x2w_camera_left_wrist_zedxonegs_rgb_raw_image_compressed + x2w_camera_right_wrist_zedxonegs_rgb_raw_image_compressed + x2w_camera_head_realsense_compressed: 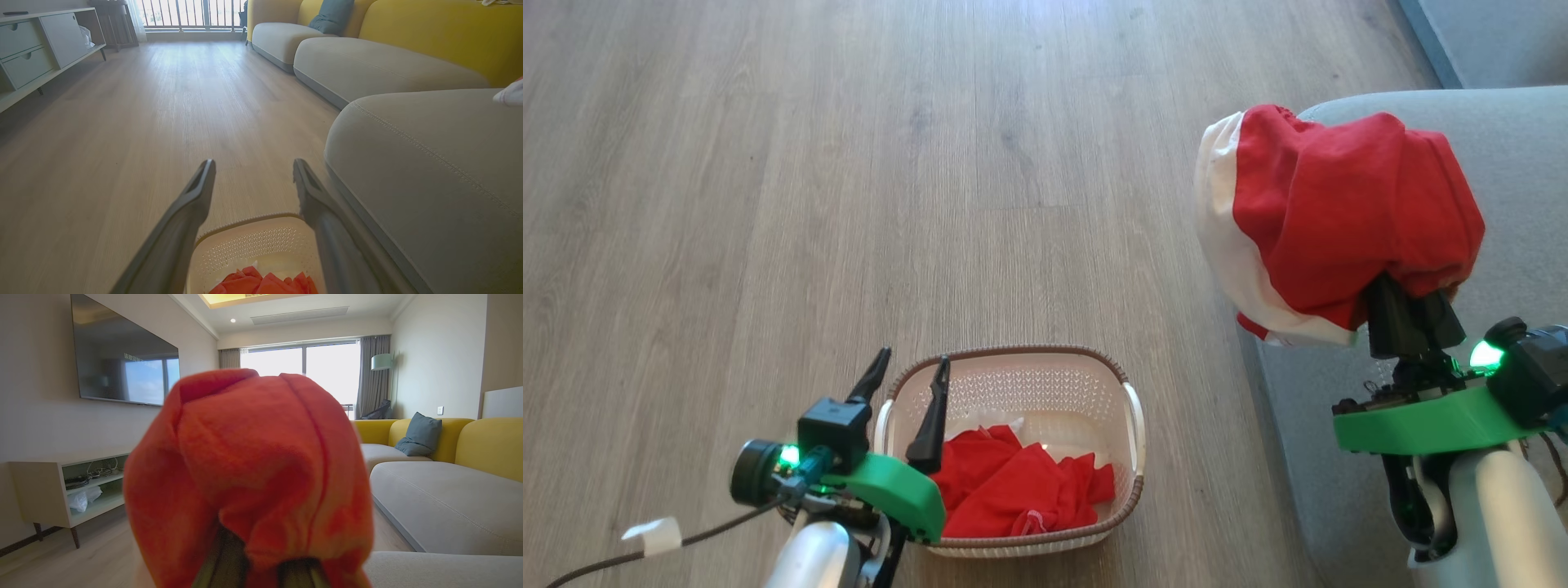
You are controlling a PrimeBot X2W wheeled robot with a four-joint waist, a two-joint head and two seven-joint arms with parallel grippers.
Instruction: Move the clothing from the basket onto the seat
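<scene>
Head view: right hand [1409,314] grips the garment [1339,212] at the seat [1523,155] edge; released here, it could slip off. Left hand [913,357] hangs open over the basket [1029,384].

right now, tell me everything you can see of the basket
The basket is cream-white perforated plastic, a rounded rectangle with a brown woven-look rim and white side handles. It stands upright on the wood floor, apart from the seat. Crumpled red clothing lies in it. The open left end effector hovers at its left end; contact can't be told.
</scene>
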